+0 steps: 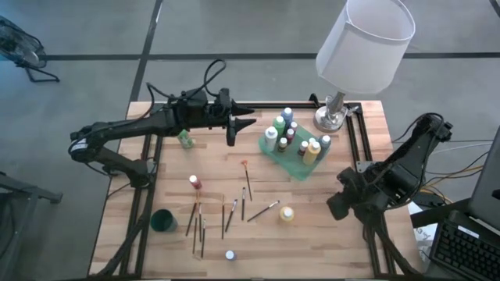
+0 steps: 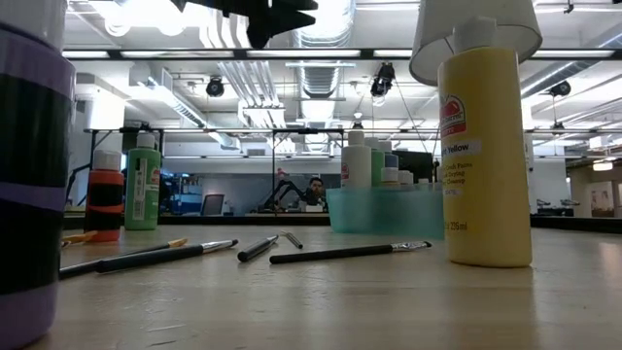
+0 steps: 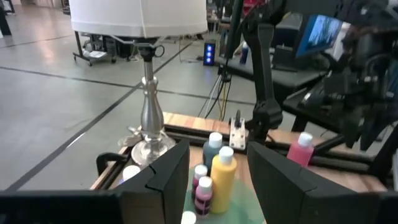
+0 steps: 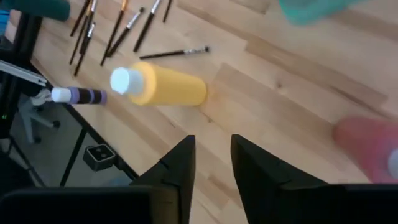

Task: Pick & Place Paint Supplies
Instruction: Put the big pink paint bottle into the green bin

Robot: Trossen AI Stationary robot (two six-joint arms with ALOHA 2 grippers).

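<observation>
A good share of the bottles already stands in the translucent green tray (image 1: 273, 148) near the lamp (image 1: 344, 55): white, green, blue, dark pink and yellow ones, packed close together. Still out on the table are a green bottle (image 1: 185, 139) beside the left arm, a red bottle (image 1: 194, 182), a yellow bottle (image 1: 287, 213) near the right arm, a purple-banded bottle (image 1: 230, 254) at the near edge, and the scattered brushes (image 1: 211, 218), none of them yet collected. A pink bottle (image 3: 301, 148) shows past the tray in the left wrist view.

The left gripper (image 1: 244, 125) hovers just beside the tray, its fingers parted with nothing between them. The right gripper (image 4: 210, 163) hangs over bare wood short of the yellow bottle, its fingers set fairly close and empty.

By my reading, the job is somewhat past halfway on bottles, with all brushes left
</observation>
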